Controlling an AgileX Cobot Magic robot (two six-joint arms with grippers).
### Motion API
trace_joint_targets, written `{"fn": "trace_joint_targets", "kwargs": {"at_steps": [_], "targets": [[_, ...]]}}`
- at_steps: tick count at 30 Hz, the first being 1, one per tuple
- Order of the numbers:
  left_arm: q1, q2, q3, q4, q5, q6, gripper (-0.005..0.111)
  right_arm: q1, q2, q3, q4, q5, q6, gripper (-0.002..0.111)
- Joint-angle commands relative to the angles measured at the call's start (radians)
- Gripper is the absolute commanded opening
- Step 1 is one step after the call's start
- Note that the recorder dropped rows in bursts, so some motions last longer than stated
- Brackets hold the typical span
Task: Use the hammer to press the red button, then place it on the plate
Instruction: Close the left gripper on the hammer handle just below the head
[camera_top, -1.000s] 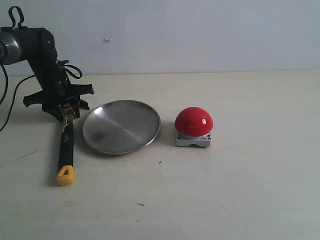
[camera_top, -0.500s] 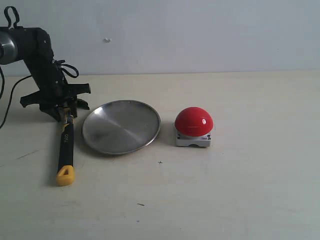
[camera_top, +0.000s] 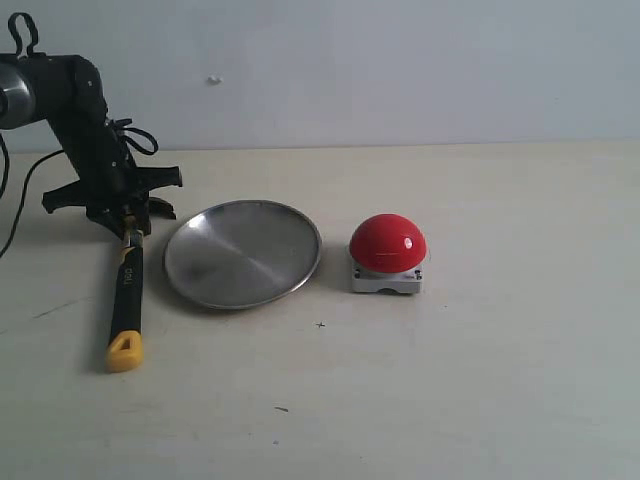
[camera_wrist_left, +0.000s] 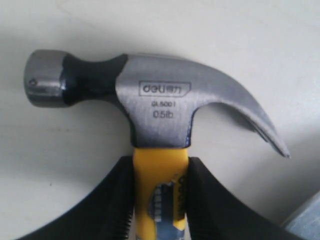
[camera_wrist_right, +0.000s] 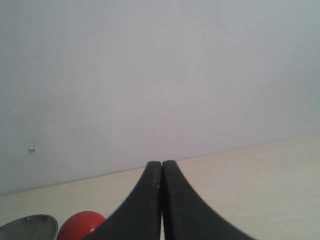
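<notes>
Since 1 s ago the hammer (camera_top: 127, 290)'s yellow end has swung a bit away from the plate (camera_top: 243, 253), and the L gripper (camera_top: 128, 222) has closed in. Its jaws now clamp the yellow neck just under the head. Count: 1 hammer, 1 plate, 1 red button (camera_top: 388, 243), 2 grippers. Plate rim is just beside the L jaws, clear of the handle; button beyond it, apart. R gripper (camera_wrist_right: 162, 170): jaws pressed together, empty. Wide open table (camera_top: 500, 350) past the button.
</notes>
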Motion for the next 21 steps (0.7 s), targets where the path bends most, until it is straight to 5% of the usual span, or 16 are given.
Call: {"fn": "trace_joint_targets", "kwargs": {"at_steps": [1,21], "targets": [[0.001,-0.001,-0.007,0.011,-0.026,0.006,0.020,0.004,-0.006,0.005,-0.004,-0.003,-0.004,0.000],[0.001,-0.001,-0.007,0.009,-0.006,0.030,0.020,0.004,-0.006,0.005,-0.004,-0.003,-0.004,0.000]]}}
